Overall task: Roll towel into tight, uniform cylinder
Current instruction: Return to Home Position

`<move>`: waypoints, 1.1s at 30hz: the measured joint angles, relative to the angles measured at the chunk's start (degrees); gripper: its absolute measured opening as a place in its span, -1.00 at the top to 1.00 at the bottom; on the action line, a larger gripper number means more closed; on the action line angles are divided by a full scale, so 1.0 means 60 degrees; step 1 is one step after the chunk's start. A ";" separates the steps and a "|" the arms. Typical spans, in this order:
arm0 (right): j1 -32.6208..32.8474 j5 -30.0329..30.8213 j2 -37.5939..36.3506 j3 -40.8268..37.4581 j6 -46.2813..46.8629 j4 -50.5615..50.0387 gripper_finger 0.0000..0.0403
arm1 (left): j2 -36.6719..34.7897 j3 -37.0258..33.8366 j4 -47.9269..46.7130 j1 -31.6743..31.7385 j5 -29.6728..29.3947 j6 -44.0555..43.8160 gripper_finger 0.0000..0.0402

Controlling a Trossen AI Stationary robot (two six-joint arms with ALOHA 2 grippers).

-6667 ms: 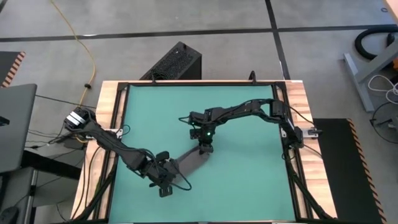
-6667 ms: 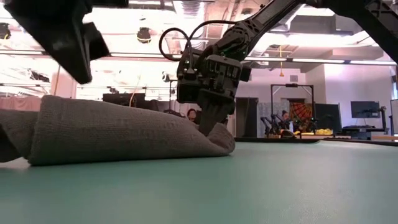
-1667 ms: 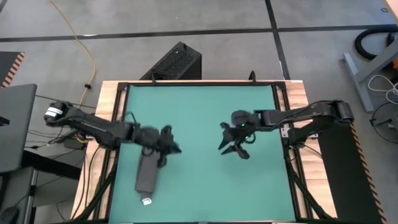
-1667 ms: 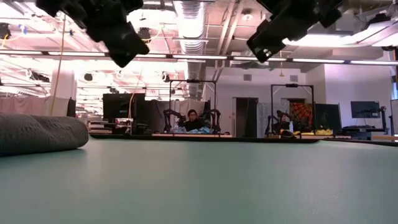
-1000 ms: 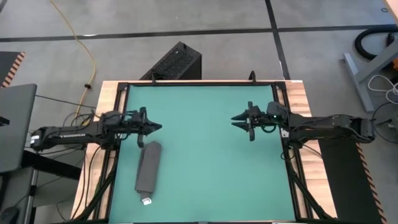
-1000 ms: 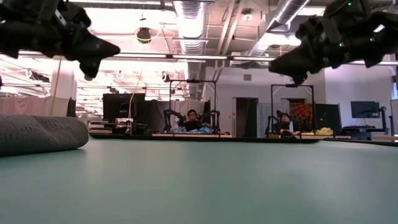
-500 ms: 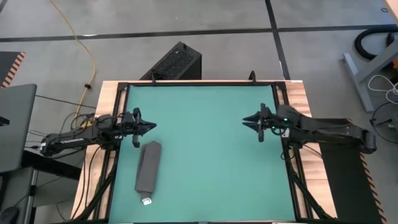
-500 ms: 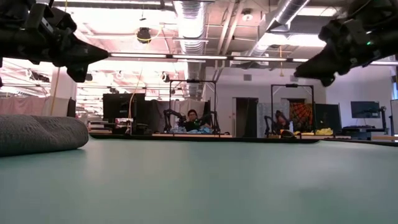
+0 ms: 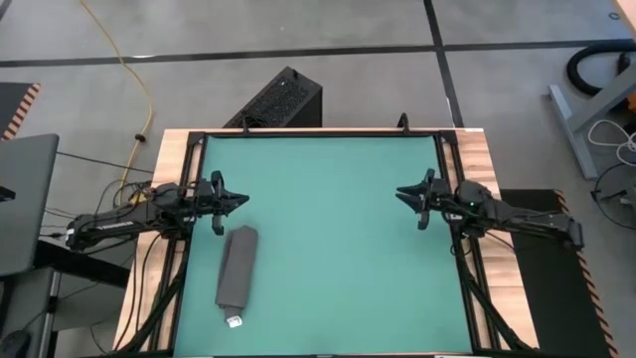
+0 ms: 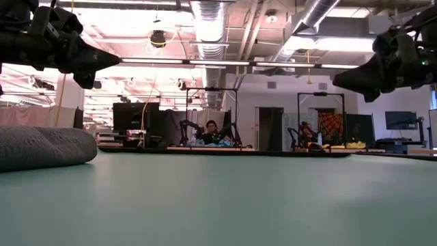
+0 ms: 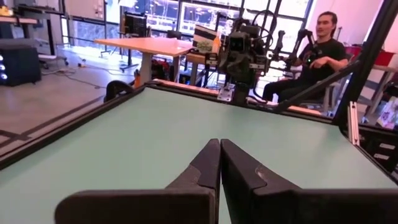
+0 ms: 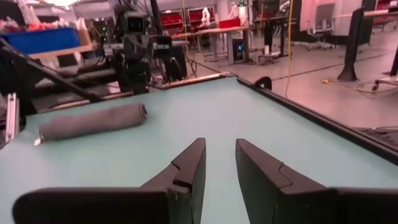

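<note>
Both arms have drawn back from mid-mat to the counter's (image 9: 478, 149) left and right edges since the earlier frames, and the towel now lies released.

At near left, the towel (image 9: 237, 266) rests on the green mat (image 9: 328, 169) as a slim, fairly even cylinder. Its long axis runs near to far, its white tag (image 9: 234, 320) is at the near end, and neither arm touches it. Just beyond the roll's far end hovers the left pincer (image 9: 237, 201), fingers pressed together and holding nothing. Level with it at the right edge, well apart from the towel, the right pincer (image 9: 403, 195) shows a narrow gap and is likewise empty. By this evidence rolling and placing appear complete; only the arms' retreat to rest seems left.
</note>
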 joint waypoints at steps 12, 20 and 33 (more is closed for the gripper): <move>0.0011 -0.0008 -0.0260 -0.0017 0.0409 -0.0020 0.44 | 0.0033 0.0000 -0.0748 0.0002 -0.0672 0.0009 1.00; 0.0011 -0.0015 -0.0260 -0.0024 0.0236 -0.0024 0.44 | 0.0135 0.0051 -0.1937 -0.0001 -0.0652 -0.0006 1.00; 0.0011 -0.0026 -0.0257 -0.0032 0.0240 -0.0038 0.44 | 0.0149 0.0062 -0.1998 -0.0001 -0.0637 -0.0006 1.00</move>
